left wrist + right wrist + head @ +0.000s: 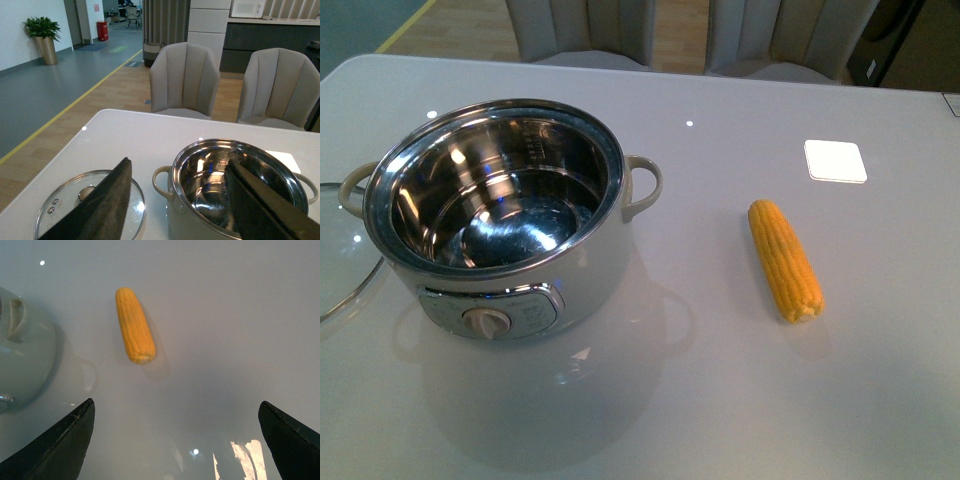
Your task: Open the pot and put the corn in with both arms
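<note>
The cream-white pot (520, 262) stands uncovered on the left of the white table, its shiny steel bowl (495, 190) empty. The yellow corn (785, 260) lies on the table to the pot's right, apart from it. Neither arm shows in the front view. In the left wrist view my left gripper (177, 172) is open, its fingers (107, 200) hanging above the pot (235, 185) and the glass lid (67, 200). In the right wrist view my right gripper (175, 412) is open and empty above bare table, with the corn (135, 325) a short way beyond its tips.
The glass lid (335, 270) with its steel rim lies flat on the table left of the pot. A white square pad (835, 160) sits at the back right. Two grey chairs (185, 80) stand behind the table's far edge.
</note>
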`<state>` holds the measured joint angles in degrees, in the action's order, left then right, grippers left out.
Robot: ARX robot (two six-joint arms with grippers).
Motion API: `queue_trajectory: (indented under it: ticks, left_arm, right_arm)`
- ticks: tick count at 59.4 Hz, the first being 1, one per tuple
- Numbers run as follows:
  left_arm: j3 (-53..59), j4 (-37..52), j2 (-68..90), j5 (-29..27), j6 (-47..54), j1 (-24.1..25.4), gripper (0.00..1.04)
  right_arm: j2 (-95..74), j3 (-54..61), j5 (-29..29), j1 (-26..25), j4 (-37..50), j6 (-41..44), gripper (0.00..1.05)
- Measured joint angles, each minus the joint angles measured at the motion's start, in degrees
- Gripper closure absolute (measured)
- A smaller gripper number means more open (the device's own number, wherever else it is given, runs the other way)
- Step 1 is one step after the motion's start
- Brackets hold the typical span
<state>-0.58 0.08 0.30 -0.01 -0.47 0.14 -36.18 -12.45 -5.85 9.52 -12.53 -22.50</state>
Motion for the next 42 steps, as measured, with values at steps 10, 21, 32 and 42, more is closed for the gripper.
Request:
queue_trajectory:
  ticks: [10,21,32,42]
  left_arm:
    - [0.0,0.0,0.0,0.0,0.0,0.0,0.05]
    - [0.0,0.0,0.0,0.0,0.2,0.0,0.07]
    - [0.0,0.0,0.0,0.0,0.1,0.0,0.07]
    - [0.0,0.0,0.0,0.0,0.1,0.0,0.07]
  right_arm:
    - [-17.9,-2.3,-3.4,5.5,16.7,5.3,0.09]
    - [-44.3,-8.9,-4.2,9.6,34.2,15.0,0.09]
    - [-62.0,-16.9,-4.2,9.8,36.9,19.1,0.09]
    - [-72.6,-23.6,-4.2,9.5,37.0,20.8,0.09]
